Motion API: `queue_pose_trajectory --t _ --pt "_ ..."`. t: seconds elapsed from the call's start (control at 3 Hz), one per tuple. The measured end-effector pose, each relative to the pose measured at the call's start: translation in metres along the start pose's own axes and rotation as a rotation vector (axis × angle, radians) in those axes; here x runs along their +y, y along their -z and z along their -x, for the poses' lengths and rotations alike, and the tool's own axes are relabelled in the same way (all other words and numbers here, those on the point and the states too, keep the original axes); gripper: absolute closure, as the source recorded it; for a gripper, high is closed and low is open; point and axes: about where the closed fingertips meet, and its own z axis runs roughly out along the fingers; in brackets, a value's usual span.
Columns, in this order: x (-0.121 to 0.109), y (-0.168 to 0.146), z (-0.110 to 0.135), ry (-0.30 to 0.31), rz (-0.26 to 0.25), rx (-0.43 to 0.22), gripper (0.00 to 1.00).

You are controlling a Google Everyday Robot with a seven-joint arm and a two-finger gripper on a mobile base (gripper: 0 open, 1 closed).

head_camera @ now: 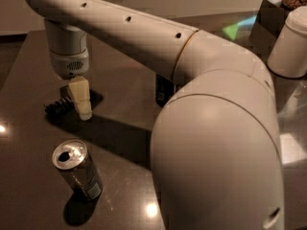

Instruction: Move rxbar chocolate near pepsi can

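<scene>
Tool (85,113) points straight down from the wrist over the left part of the bench (33,186), toward its far edge, with its tip at or just above the surface. From my view it reads as one cream block seen side-on, so I cannot tell whether it is apart or together. I see nothing held in it.

The rxbar chocolate (57,108) lies flat on the bench just beside the tool, on the side toward the left edge. Its near end runs into the tool's shadow, and I cannot tell whether the two touch.

The pepsi can (162,92) stands well apart from the bar, toward the middle of the bench, and I see only a dark sliver of it behind the arm. A silver can (79,172) stands nearer the front edge, below the tool. A white container (293,42) sits at the far right corner.
</scene>
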Motion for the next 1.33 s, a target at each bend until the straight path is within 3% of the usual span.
queue_pose_trajectory --t 0.33,0.67,1.33 --pt "0.0019 -0.0071 0.0057 0.016 0.020 0.011 0.15" --pt "0.0017 -0.0108 0.0049 0.026 0.033 0.020 0.45" --pt "0.0014 -0.0045 0.0058 0.026 0.033 0.020 0.92"
